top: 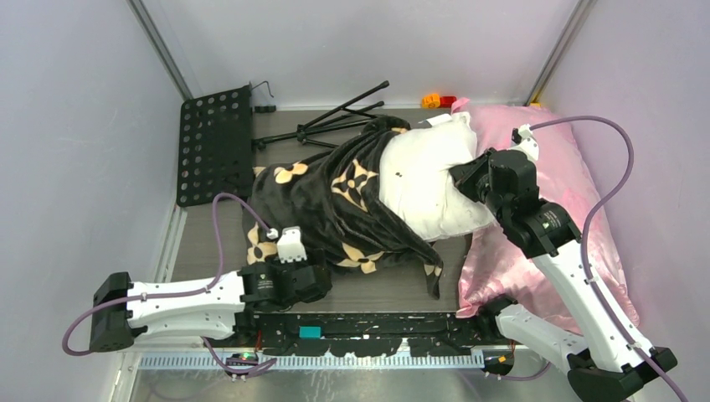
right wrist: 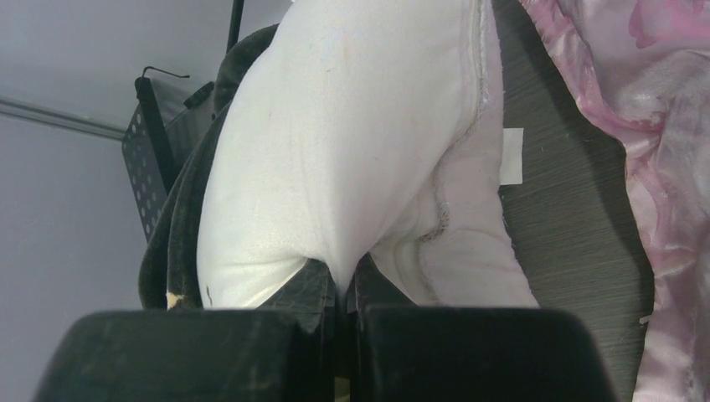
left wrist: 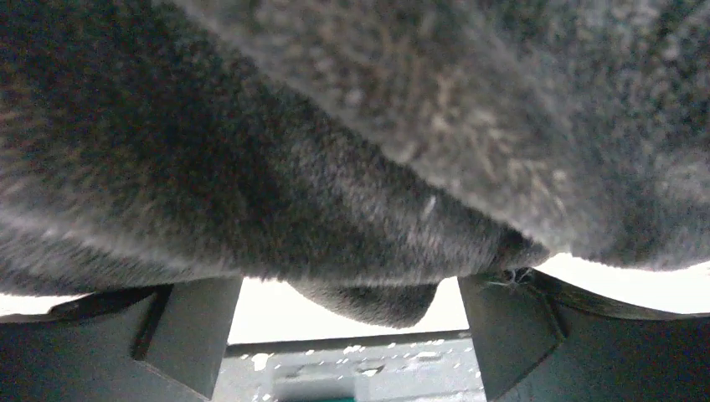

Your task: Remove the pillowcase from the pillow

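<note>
**On the desk [top: 381,293]: pillow [top: 423,180] half bared, pillowcase [top: 331,197] bunched left**

Right hand [right wrist: 339,289] is pressed together on a fold of the white pillow, at the edge nearest the wrist camera. The pillow is judged to be held as an anchor, so the cover can be drawn off against it.

From above, the pillow's right part is seen exposed beside the pink satin pillow [top: 553,209]. Its left part is covered by the black flowered pillowcase, which is heaped toward the left arm.

Left hand [left wrist: 352,314] is spread wide. Plush is draped over it and sags between the fingers [left wrist: 180,335], but nothing is clamped.

Step in hand, as judged: a bite on the cover is being set up low at its near edge, for a pull to the left, away from the anchor.

Risk: the plush is thick, so only a shallow bite may be had. If the right pinch slips, the pillow may be dragged along.
</note>
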Controlling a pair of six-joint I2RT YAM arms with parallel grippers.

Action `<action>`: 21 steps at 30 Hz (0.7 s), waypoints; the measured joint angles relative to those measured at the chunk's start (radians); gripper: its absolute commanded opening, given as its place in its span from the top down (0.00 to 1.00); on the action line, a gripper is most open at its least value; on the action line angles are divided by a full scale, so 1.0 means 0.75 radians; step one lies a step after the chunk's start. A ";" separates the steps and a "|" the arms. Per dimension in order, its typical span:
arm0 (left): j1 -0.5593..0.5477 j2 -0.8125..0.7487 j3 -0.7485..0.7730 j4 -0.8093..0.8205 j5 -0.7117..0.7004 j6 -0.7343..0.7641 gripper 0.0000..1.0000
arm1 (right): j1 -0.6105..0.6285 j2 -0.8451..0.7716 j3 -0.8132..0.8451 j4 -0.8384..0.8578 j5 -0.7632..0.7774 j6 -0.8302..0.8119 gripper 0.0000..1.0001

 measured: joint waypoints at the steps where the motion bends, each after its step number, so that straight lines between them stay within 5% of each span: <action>1: 0.012 -0.010 -0.027 0.055 -0.007 0.014 0.16 | 0.000 -0.003 -0.001 -0.001 0.001 -0.001 1.00; 10: 0.217 -0.135 -0.150 0.306 0.051 0.160 0.99 | 0.002 -0.016 -0.005 -0.010 0.024 -0.029 1.00; 17: 0.339 -0.207 0.003 0.140 0.055 0.334 1.00 | 0.010 -0.056 -0.005 -0.116 0.147 -0.192 1.00; 21: 0.531 -0.215 0.194 0.060 0.081 0.511 1.00 | 0.002 -0.054 0.004 -0.187 0.283 -0.327 1.00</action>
